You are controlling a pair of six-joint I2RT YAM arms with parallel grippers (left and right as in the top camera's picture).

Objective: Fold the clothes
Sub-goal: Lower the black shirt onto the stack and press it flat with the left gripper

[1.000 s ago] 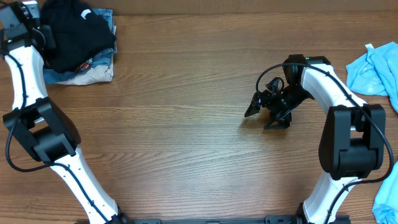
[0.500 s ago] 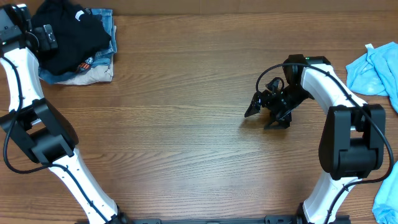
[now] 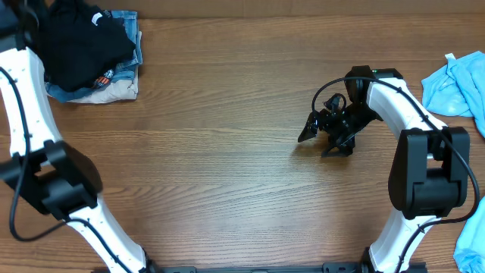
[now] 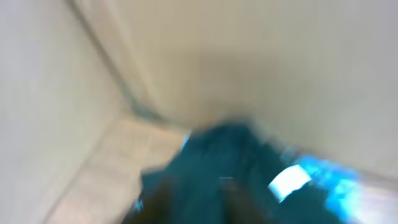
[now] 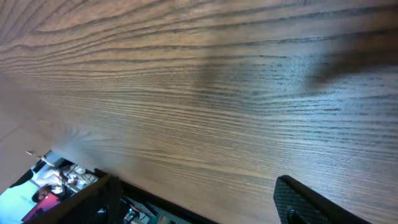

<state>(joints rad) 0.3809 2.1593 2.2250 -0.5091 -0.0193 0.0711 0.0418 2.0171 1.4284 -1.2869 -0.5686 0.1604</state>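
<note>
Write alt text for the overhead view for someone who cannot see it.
A black T-shirt lies crumpled atop a small pile of clothes at the wooden table's far left corner, beside the left arm. The right gripper hangs open over bare wood right of centre; a light blue cloth lies at the right edge.

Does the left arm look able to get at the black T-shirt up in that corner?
Probably yes. The black T-shirt lies on top of the pile, uncovered, and the left arm reaches up right beside it, with nothing between them.

Brown wood-grain table (image 3: pixel 227 174); pale wall (image 4: pixel 280 62), blurred.
</note>
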